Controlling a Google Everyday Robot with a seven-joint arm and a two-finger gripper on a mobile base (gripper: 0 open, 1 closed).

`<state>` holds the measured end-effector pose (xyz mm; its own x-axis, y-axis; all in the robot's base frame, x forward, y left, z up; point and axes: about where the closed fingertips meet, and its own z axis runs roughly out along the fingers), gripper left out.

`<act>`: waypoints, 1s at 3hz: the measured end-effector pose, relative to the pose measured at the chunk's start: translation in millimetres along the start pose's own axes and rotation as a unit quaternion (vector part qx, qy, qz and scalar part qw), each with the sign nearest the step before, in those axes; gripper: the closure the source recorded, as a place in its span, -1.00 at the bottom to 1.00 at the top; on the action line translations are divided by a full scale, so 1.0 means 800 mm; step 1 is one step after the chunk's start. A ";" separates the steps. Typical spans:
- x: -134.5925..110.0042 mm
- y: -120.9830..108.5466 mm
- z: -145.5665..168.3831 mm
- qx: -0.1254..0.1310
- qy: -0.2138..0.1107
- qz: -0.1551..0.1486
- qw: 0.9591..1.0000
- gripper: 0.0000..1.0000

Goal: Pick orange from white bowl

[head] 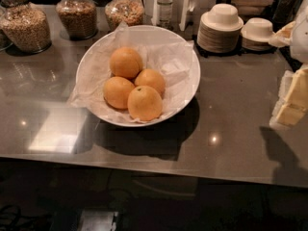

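Bowl point(190, 88) at centre of frame, a little left, on grey counter point(240, 114); wide, shallow, white, lined with crumpled paper point(168, 57) that spills over the left rim. Holds four fruits bunched left of its middle.

Orange point(144, 103) at the lower front of the cluster, nearest the bottom of the frame. Shows a small dark stem dot on its upper left face; looks slightly the largest. Touches two of the other oranges point(126, 62): one to its left, one just above it. Third one at the top of the cluster, apart from it. Rests on the paper inside the bowl.

Gripper point(291, 100) at the right edge of the frame, mid-height, seen only as pale cream blocks partly cut off by the border. Hangs over the counter, well apart from the bowl and orange. Spread open. Casts a dark shadow point(284, 150) on the counter below it, lower right.

Behind the bowl, along the top of the frame: three glass jars point(26, 25) of grain at upper left, a clear bottle point(164, 1) at top centre, two stacks point(220, 30) of small white bowls at upper right. Bright reflections point(53, 138) on the counter at lower left and below the bowl's right side. Dark floor point(154, 206) across the bottom strip.
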<state>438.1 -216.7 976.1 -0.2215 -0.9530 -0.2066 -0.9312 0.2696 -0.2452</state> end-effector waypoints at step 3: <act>-0.063 0.005 0.012 -0.010 -0.047 -0.051 0.998 -1.00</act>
<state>448.1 -166.5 976.2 -0.0981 -0.9578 -0.2701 -0.9531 0.1685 -0.2514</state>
